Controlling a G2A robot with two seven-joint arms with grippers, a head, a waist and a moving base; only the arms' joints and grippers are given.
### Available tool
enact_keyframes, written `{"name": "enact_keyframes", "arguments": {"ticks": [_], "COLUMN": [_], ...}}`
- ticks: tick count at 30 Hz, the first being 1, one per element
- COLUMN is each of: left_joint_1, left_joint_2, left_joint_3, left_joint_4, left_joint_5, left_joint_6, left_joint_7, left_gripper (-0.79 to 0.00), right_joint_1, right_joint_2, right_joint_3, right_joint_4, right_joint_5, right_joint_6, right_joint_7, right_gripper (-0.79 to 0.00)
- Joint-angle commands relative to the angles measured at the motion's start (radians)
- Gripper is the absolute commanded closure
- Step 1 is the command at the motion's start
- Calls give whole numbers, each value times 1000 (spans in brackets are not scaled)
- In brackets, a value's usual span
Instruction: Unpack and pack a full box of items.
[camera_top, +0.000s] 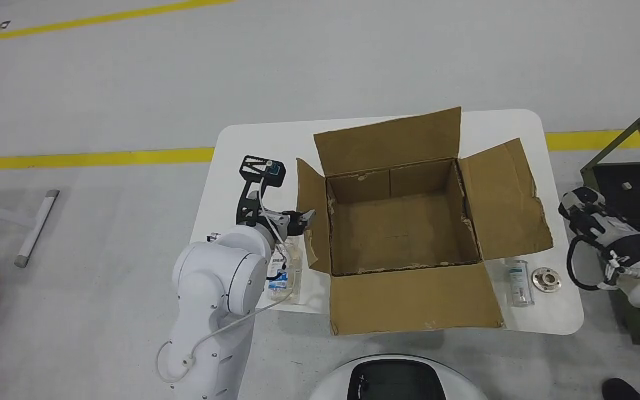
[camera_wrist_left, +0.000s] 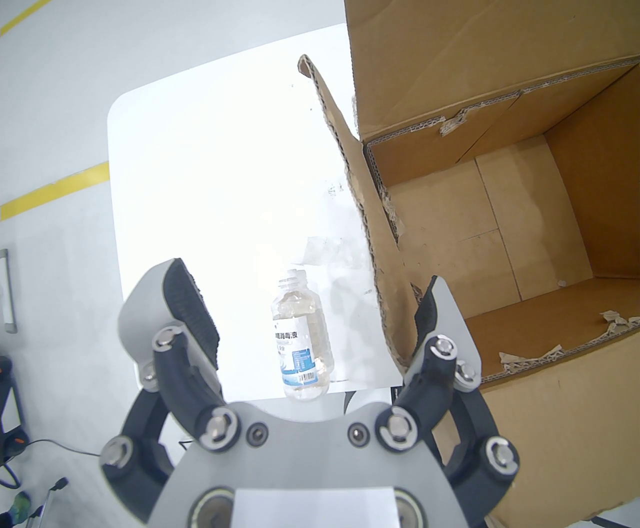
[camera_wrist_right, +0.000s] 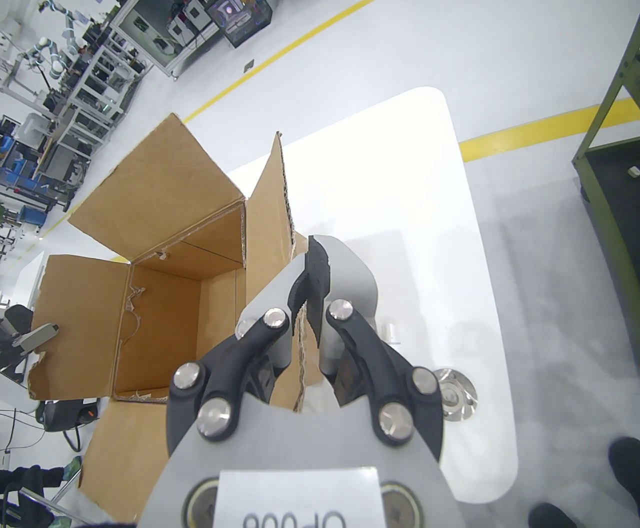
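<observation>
Lying near left end effector (camera_wrist_left: 305, 287), clear bottle (camera_wrist_left: 300, 345)

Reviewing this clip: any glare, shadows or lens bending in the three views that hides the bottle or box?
Left wrist view: the white table glares bright around the clear bottle, yet its outline reads beneath the open left tool. Top view: the box floor is evenly shaded, nothing hidden. Right wrist view: the table edge bows from the lens; soft shadows fall near the metal disc.
</observation>
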Motion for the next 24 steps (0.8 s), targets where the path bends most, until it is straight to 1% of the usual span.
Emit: {"name": "enact_keyframes", "arguments": {"ticks": [1, 4, 7, 11, 14, 19, 22, 24], "left_joint_1": [0, 0, 0, 0, 0, 0, 0, 0], "left_joint_2": [0, 0, 0, 0, 0, 0, 0, 0], "left_joint_3": [0, 0, 0, 0, 0, 0, 0, 0], "left_joint_4": [0, 0, 0, 0, 0, 0, 0, 0], "left_joint_5": [0, 0, 0, 0, 0, 0, 0, 0], "left_joint_6": [0, 0, 0, 0, 0, 0, 0, 0], "left_joint_7": [0, 0, 0, 0, 0, 0, 0, 0], "left_gripper": [-785, -785, -785, -785, -785, -785, -785, -785], "right_joint_1": [3, 11, 6, 4, 4, 28, 41, 40], "right_joint_2": [-2, -8, -12, -13, -12, -10, -7, -5], "right_joint_3": [-16, -25, -22, -29, -52, -126, -172, -204], "right_joint_4": [0, -6, -5, -15, -26, -33, -38, -45], "right_joint_5": [15, 71, 123, 128, 75, -25, -133, -244], "right_joint_6": [-20, -23, -54, -100, -121, -98, -88, -80], "right_joint_7": [-57, -160, -230, -309, -346, -345, -350, -372], "right_gripper": [0, 0, 0, 0, 0, 0, 0, 0]}}
